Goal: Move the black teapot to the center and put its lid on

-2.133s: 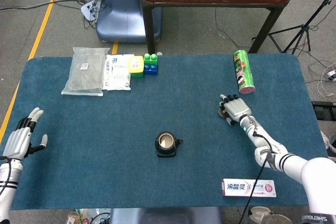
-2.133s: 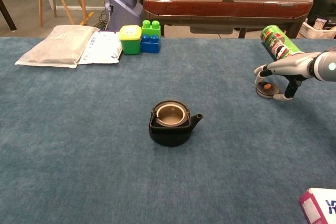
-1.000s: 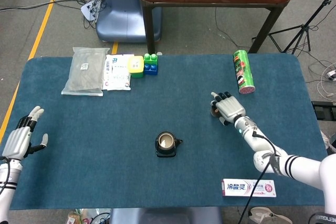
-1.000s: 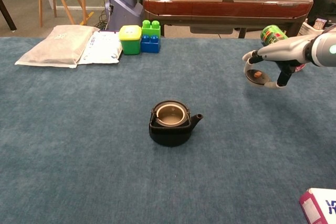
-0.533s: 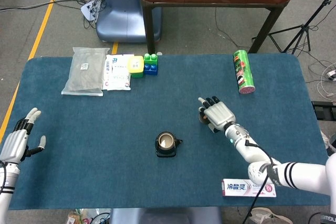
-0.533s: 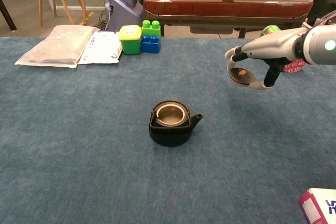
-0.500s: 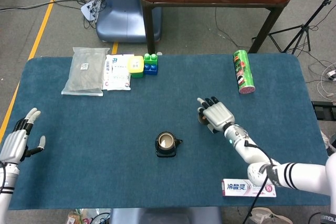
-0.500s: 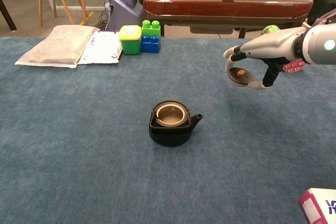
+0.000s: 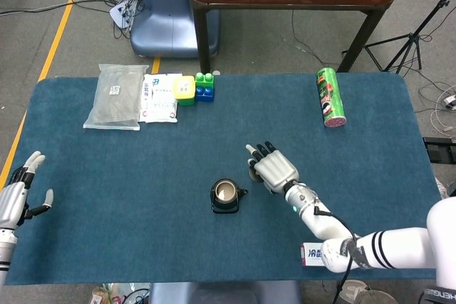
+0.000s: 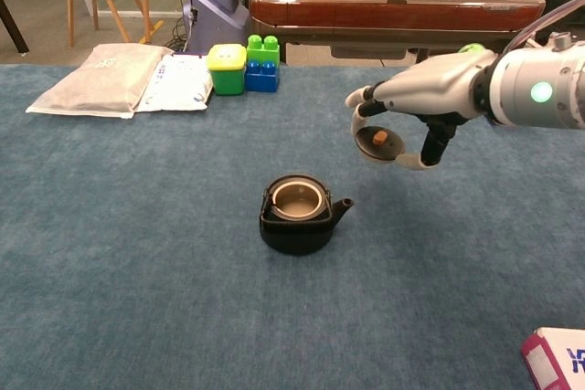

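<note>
Above the tabletop, right of the teapot:
Right hand: the right hand (image 10: 402,125) hangs in the air, fingers (image 10: 363,96) curled down around the lid, thumb at its near right edge; the head view shows the same hand (image 9: 274,169) from the back, fingers pointing up and left.
Lid: the lid (image 10: 382,145) is round and dark with a small orange-brown knob on top, held clear of the cloth and tilted a little; the head view shows only a sliver of it (image 9: 253,174) under the fingers.
Teapot: the black teapot (image 10: 298,215) stands upright near the middle of the tabletop, mouth uncovered, pale inside, spout toward the right hand; the lid is above and to the right of it, not touching. Seen from the head camera, the teapot (image 9: 226,196) sits just left of and below the hand.
Left hand: the left hand (image 9: 16,201) is at the far left edge of the tabletop, fingers spread, holding nothing, well apart from the teapot.
Tabletop: a blue cloth-covered tabletop (image 9: 142,176).
Back left: a grey bag (image 9: 114,96), a white packet (image 9: 159,97), a yellow-lidded green tub (image 9: 185,90) and green and blue toy bricks (image 9: 205,86) in a row.
Back right: a green can (image 9: 330,97) lying on its side.
Front right: a toothpaste box (image 9: 313,254) near the edge, partly behind the right forearm.
</note>
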